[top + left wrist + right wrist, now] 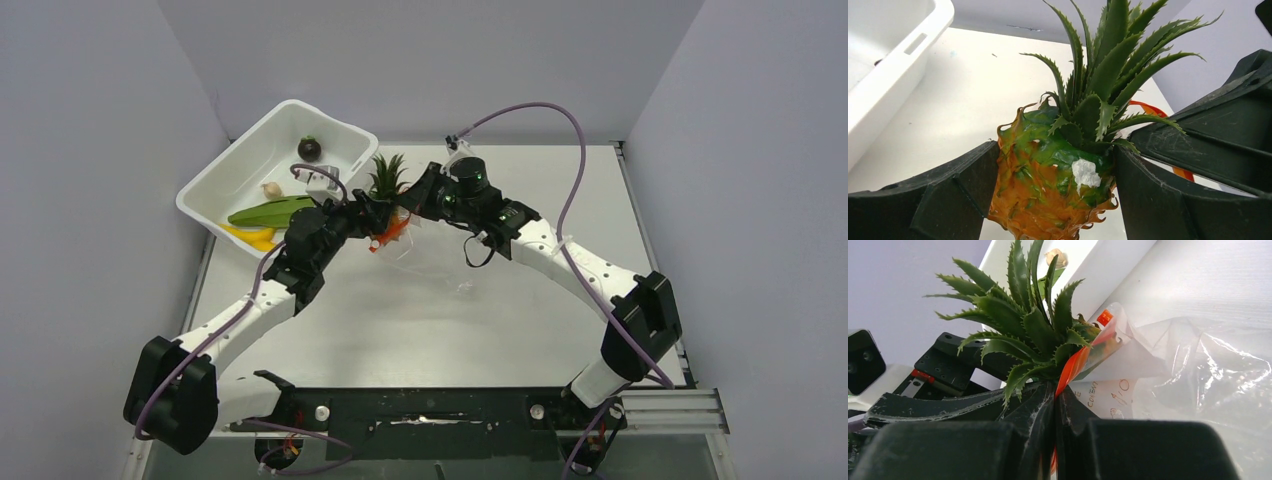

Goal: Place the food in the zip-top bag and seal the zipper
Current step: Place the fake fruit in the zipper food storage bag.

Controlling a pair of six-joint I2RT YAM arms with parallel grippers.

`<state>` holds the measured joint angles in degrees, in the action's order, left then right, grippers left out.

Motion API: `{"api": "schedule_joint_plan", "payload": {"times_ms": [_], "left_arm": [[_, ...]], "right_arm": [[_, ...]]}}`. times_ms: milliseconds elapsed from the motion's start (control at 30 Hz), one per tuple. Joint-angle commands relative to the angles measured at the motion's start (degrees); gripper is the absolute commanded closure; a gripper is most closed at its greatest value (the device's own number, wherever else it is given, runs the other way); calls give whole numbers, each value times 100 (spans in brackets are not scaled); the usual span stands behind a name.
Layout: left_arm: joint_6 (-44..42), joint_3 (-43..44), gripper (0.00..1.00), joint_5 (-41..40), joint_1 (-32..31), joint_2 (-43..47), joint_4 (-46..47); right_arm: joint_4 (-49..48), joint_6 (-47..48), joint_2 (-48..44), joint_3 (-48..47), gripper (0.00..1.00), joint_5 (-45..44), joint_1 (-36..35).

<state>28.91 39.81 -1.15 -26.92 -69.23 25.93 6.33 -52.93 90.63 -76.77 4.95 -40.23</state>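
Above the middle of the pale bench [450,320], just beside the large white rectangular plastic tub [230,160], I am on the loading step. My left hand [1054,172] clamps the orange toy pineapple with the spiky green crown [1033,200] between widely parted fingers, crown up, right at the mouth of the small clear floppy zip-top bag [1208,370]. My right hand [1055,405] is pressed together, pinching the thin red zipper strip [1075,365] and holding the mouth up. Next, I judge, the pineapple must go base-first through the opening and be released while that lip stays taut. The yellow banana [255,240] and green leafy piece [270,212] wait in the tub. On the bag's white label panel [1108,395] I read "CONTEN"; the scrawl beside it is illegible.
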Motion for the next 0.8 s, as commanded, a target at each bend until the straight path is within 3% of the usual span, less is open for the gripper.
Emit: {"api": "schedule_joint_plan", "payload": {"times_ms": [0, 167, 467, 600, 767], "left_arm": [[746, 478, 77, 249, -7, 150, -74], [1737, 437, 77, 405, 104, 315, -269], [3738, -820, 82, 296, 384, 917, 1787], [3993, -959, 82, 308, 389, 930, 2062], [3403, -1115, 82, 235, 358, 830, 2386]], "right_arm": [[-686, -53, 36, -76, 100, 223, -14], [-883, 54, -3, 188, 100, 173, 21], [-1606, -182, -271, 997, 100, 516, 121], [-1813, -218, -426, 1160, 100, 638, 133], [-2216, -486, -483, 1343, 100, 1109, 145]]}}
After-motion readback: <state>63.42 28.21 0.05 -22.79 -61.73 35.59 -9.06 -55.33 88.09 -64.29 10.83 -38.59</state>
